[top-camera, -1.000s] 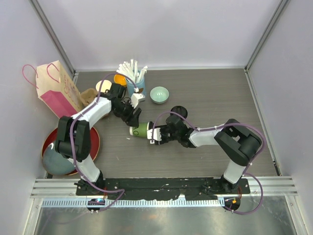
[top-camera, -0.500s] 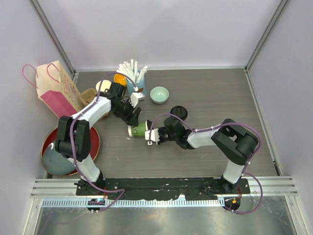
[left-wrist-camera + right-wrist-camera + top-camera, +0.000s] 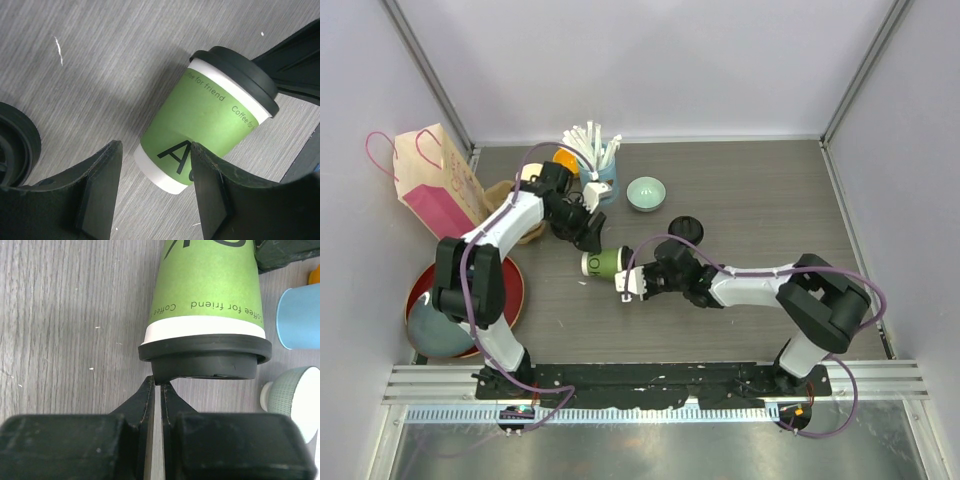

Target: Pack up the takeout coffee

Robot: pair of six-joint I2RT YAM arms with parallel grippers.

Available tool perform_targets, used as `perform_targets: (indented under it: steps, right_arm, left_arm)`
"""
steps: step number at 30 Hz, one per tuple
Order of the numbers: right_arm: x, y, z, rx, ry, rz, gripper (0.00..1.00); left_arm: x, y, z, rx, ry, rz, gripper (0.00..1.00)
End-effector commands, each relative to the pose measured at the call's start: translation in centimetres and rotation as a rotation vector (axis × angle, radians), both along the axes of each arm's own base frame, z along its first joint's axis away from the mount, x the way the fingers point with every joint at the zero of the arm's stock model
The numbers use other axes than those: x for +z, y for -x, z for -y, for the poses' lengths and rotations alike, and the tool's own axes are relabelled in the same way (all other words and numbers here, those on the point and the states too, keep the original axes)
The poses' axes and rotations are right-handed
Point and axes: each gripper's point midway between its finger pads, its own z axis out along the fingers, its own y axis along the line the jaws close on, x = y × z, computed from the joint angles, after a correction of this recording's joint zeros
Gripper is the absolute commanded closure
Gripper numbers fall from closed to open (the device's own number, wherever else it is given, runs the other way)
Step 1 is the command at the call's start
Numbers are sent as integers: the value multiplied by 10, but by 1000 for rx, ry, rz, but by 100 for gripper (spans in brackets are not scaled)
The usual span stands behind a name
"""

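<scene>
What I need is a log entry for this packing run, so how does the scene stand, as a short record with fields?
green cup: on its side on the table, black lid on
left gripper: open, fingers astride the cup's base end
right gripper: shut, tips at the lid's rim
loose lid: flat on the table, apart from the cup
nearby: blue cup of straws, pale bowl, paper bag at far left

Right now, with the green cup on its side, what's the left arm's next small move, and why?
Probably lower the left pincer and close on the green cup: it lies on its side, lid on, base end between the open pincer's tips. The right pincer, shut, sits at the lid's rim.
</scene>
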Motion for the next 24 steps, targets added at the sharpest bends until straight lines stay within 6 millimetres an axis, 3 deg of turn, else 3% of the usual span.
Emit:
perform_targets:
  steps: [1,2,4,5,6,11,15,24]
  right_arm:
    - [46,-7,-2,-19,-24,49,99]
    - [41,-4,5,-25,18,29,99]
    - [55,-6,7,-32,41,30,99]
    - [45,2,20,-38,135,-4,99]
    - [60,0,17,-44,144,10,99]
    - [101,16,42,-48,316,18,99]
    - [123,28,61,-59,459,63,99]
    - [131,46,94,-100,856,134,99]
  left_arm:
    - [31,-3,4,16,47,27,40]
    - [34,-3,3,20,46,30,40]
    - [40,-3,2,33,46,32,40]
    - [43,-4,0,42,41,39,40]
    - [47,-5,-1,54,38,43,40]
    - [56,-8,-13,113,21,68,40]
    - [61,-7,-16,124,24,90,40]
    - [59,-3,-16,148,27,71,40]
